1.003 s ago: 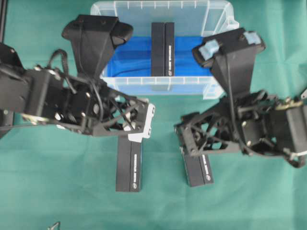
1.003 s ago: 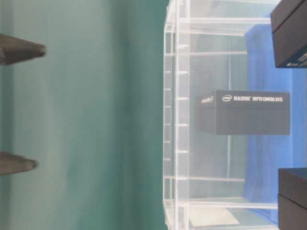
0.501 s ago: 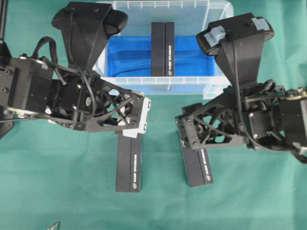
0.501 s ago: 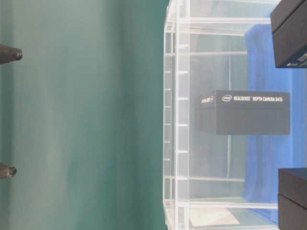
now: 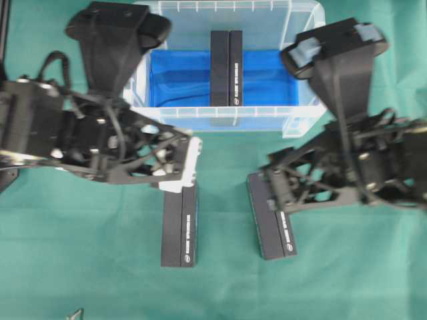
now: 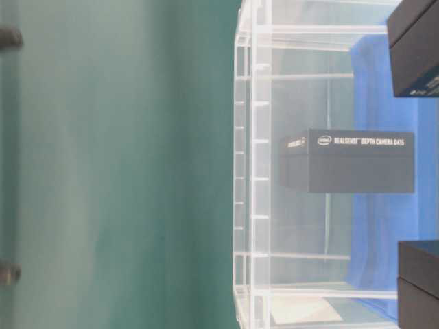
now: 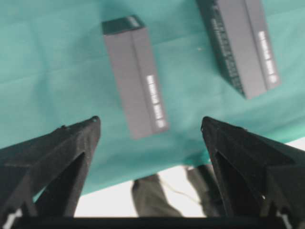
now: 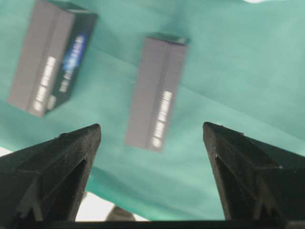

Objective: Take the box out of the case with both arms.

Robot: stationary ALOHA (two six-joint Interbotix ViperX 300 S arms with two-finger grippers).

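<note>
inside the case (image 5: 303,23) one box (image 5: 226,67); outside, two boxes (image 5: 180,227).

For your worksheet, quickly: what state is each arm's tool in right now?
Left tool: open, holding nothing.
Right tool: open, holding nothing.

Left gripper (image 7: 150,125) and right gripper (image 8: 151,131): jaws spread wide, empty, pointing down, both arms raised.
</note>
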